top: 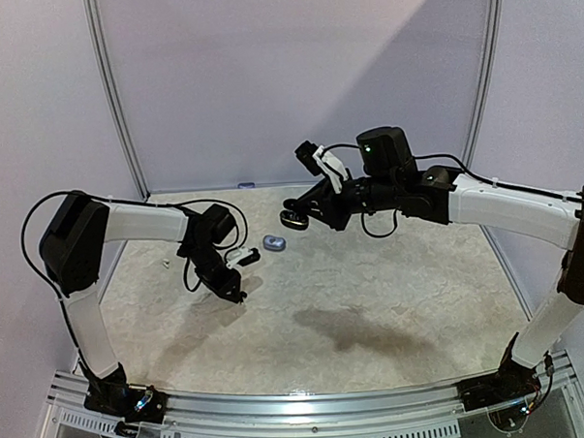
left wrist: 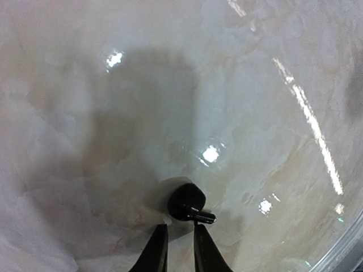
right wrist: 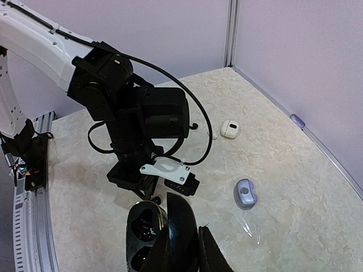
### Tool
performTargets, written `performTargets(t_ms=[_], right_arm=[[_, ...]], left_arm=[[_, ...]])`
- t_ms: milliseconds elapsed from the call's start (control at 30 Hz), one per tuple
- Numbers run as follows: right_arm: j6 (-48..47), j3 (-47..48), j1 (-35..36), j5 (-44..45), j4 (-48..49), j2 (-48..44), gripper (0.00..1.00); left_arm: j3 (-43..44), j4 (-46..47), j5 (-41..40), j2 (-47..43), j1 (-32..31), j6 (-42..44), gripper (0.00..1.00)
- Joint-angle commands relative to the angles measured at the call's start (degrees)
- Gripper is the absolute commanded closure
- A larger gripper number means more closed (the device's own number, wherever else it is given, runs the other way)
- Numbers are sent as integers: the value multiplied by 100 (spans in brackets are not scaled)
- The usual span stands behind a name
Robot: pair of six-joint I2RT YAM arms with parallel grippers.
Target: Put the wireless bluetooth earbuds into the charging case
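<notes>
Left wrist view: left end effector (left wrist: 180, 249) slightly open low over the marbled tabletop (left wrist: 85, 113). A glossy black earbud (left wrist: 186, 202) lies just beyond at twelve o'clock, its stem touching one tip; I cannot tell if it is gripped. Being rounded and slick, it needs a square pinch. Farther off, the right end effector (top: 306, 213) grasps the open black charging case (top: 294, 220).

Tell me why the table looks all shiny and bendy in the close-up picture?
Left wrist view: lamps bounce off the glossy marble-patterned table top as white glare spots, and the wide lens curves the edges; the small black earbud looks sharp. Top view: soft grey arm shadows, no glare. Right wrist view: the glossy black open charging case gleams up close.
</notes>
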Motion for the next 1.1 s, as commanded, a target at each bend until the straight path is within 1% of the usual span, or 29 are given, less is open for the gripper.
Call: performTargets(t_ms=[0,100,167,233,333,400,467,533,567,600,633,700,733,767,800,867,967,1067], right_arm=[[47,23,-11,-92,2,-56,100],[-30,169,6,-353,-115,50,100],[-172,371,79,-409,-297,191,100],[-381,563,174,-515,-401,364,100],[-702,809,275,-1013,-254,599,100],[-824,999,338,-1378,-106,746,100],[-933,1300,401,-1692,-131,969,100],[-1016,1642,475,-1962,-223,1260,100],[-1041,1802,514,-2065,-277,1365,100],[-1095,1942,564,-2149,-340,1492,100],[-1138,2084,613,-2197,-406,1581,100],[-1281,2316,722,-2292,-531,1800,100],[-1363,2419,774,-2353,-573,1862,100],[-1396,2494,805,-2407,-592,1964,100],[-1427,2566,839,-2473,-581,2011,100],[-1458,2666,906,-2536,-534,2098,100],[-1464,2842,985,-2576,-490,2255,100],[-1489,3106,1067,-2557,-588,2471,100]], left_arm=[[-124,-141,194,-176,-26,180,82],[-147,-281,489,-748,212,422,78],[-82,-589,801,-1273,407,730,73],[31,-1086,1191,-1708,626,1185,66],[165,-1945,1749,-2313,1006,1898,55],[10,-2153,2160,-2863,1223,2228,48],[-388,-1806,2486,-3602,1324,2445,41],[-1005,-1039,2775,-4507,1337,2414,32],[-1387,-527,2920,-4949,1338,2330,12],[-1782,57,3039,-5400,1331,2172,2],[-2292,743,3125,-5787,1324,1938,1],[-3002,2082,3091,-6490,1293,1344,1],[-3246,2575,3032,-6727,1281,1135,1],[-3405,2848,3030,-6892,1262,1099,1],[-3482,2933,3094,-6974,1232,1176,1],[-3460,2765,3193,-6959,1178,1429,6],[-3348,2656,3319,-6711,1113,1511,19],[-3256,2823,3405,-6367,947,1408,32]])
